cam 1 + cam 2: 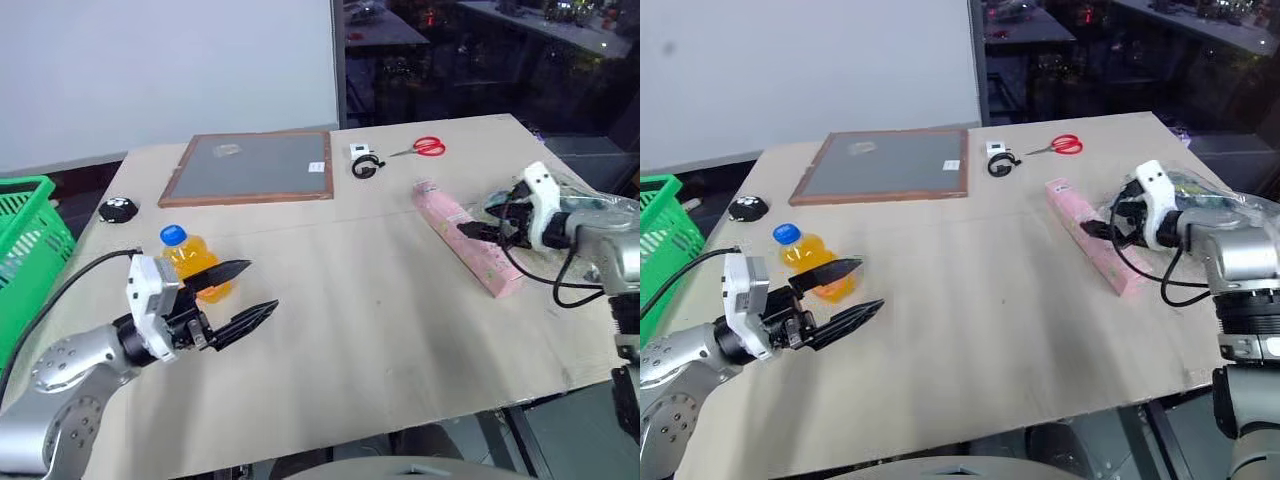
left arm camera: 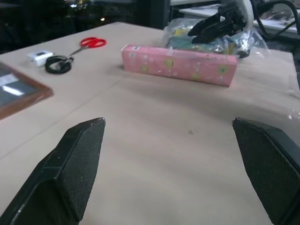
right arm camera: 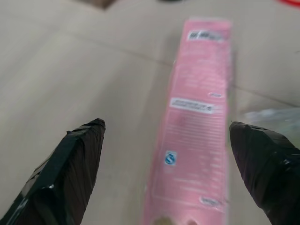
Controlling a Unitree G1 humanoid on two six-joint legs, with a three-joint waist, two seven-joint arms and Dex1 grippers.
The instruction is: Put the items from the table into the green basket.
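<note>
Meanwhile, green basket (image 1: 30, 235) sits beside table (image 1: 380, 330).

Pink carton (image 1: 467, 238) flat on table, right side, w/ clear crinkly bag (image 2: 213, 40) touching behind. Orange bottle (image 1: 195, 260), blue cap, upright, left. Green basket (image 1: 25, 250) at left edge.
</note>
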